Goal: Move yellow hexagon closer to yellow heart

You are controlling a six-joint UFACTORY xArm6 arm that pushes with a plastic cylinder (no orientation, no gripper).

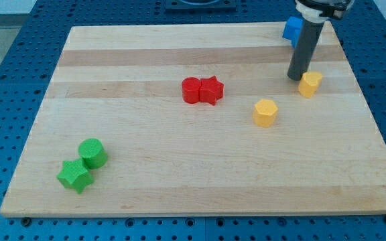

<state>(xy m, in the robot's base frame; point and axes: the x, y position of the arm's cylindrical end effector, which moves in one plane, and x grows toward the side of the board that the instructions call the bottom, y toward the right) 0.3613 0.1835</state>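
My tip (296, 78) is sitting on the board (179, 174) just to the view's left of the yellow heart (309, 84), nearly touching it — no jaws here, only a bare rod. The yellow hexagon (265, 112) is waiting near the heart, below and to its left, apart from it. Farther left of the heart the red cylinder (191, 90) and red star (211, 90) are touching, a blue block (291, 29) is peeking out above it — and the green cylinder (92, 153) and green star (74, 175) are lying far off at lower left.

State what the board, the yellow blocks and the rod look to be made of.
Board: pale wood, matt, with visible grain and joined strips. Yellow hexagon and yellow heart: probably plastic or painted wood, uniform matt colour; cannot tell which. My tip, just left of the heart: dark, smooth rod, likely plastic or metal.
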